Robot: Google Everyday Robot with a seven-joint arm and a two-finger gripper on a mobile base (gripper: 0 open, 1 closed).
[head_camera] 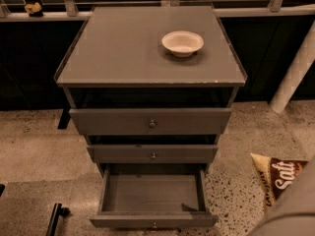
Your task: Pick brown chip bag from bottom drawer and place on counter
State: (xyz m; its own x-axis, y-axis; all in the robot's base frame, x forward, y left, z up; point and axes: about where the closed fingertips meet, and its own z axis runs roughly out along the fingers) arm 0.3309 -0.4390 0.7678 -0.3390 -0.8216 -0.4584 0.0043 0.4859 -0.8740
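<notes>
At bottom-right edge, arm (291, 208) overlapping brown chip bag (276, 177), grip unclear, bottom drawer (152, 194) open.

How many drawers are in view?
3: top drawer under the counter, middle drawer below it, bottom drawer lowest, pulled open. The pincer is unseen; only the arm shows, lower right.

One grey surface (123, 48), one white bowl (182, 43), three drawers (150, 122), three round knobs (152, 124), one brown chip bag (275, 178), one robot arm (293, 210) at lower right, claw out of sight.
</notes>
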